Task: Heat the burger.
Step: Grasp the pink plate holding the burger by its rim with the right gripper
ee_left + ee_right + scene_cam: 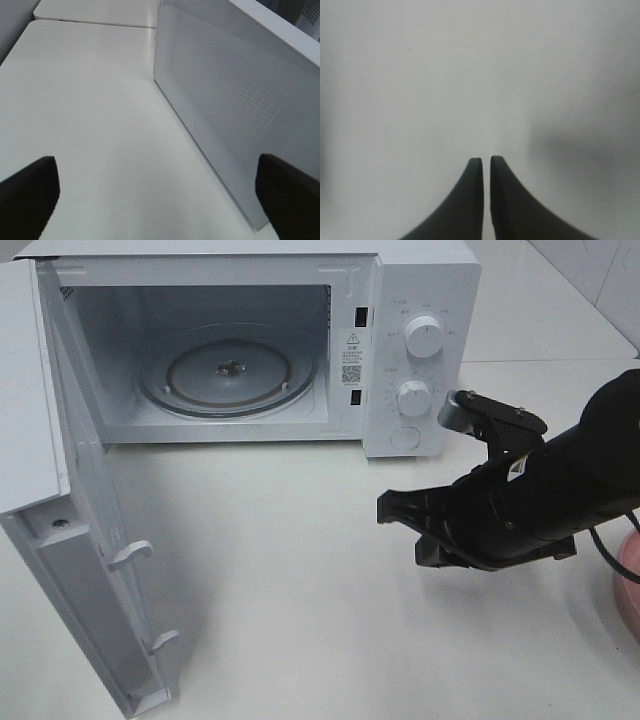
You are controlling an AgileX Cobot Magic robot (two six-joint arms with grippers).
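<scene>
The right fingers (pixel 476 172) are pressed together with only a thin slit between them, and they pinch nothing; under them is just the bare white desk (pixel 300 620). Seen from above, these fingers (pixel 400 508) hang over the desk in front of the microwave (pixel 420 300), a little below its two knobs (pixel 424 338). The left fingers (pixel 30 195) are spread wide and hold nothing either, and one of them is near the outer dotted face of the microwave door (pixel 225 100). That door (pixel 80 570) stands fully open, and the glass turntable (pixel 228 375) is bare. The burger I cannot see in any view, so I cannot tell where it lies from the fingers or how it looks. At the right edge, behind the right arm, shows a bit of something pink (pixel 628 570).
</scene>
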